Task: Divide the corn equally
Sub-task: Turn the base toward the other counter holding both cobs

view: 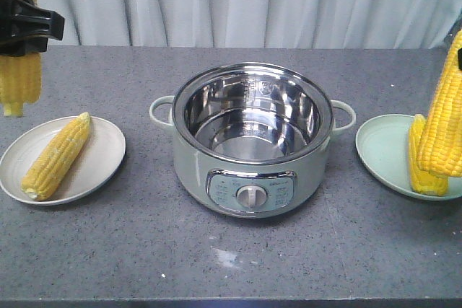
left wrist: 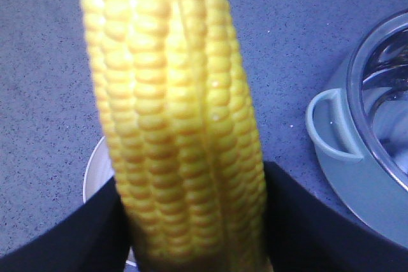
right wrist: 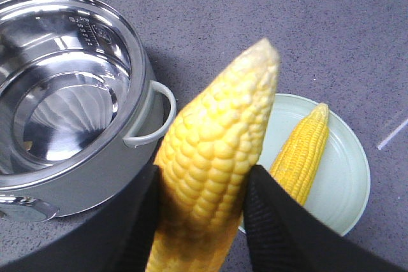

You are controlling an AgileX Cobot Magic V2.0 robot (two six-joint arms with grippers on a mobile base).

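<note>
My left gripper (view: 25, 25) is shut on a corn cob (view: 18, 70) that hangs upright at the far left, above the table beside the white plate (view: 101, 167). That cob (left wrist: 178, 125) fills the left wrist view between the black fingers (left wrist: 64, 234). One cob (view: 56, 156) lies on the white plate. My right gripper (right wrist: 204, 189) is shut on another cob (right wrist: 210, 164), held tilted over the pale green plate (view: 379, 149). A further cob (right wrist: 303, 154) lies on the green plate (right wrist: 344, 176). In the front view the held cob (view: 444, 124) stands in front of the lying one (view: 422, 171).
A pale green electric pot (view: 251, 142) with a shiny steel bowl and side handles stands in the middle of the grey table (view: 231, 265), between the two plates. Its bowl holds nothing. Grey curtains hang behind the table.
</note>
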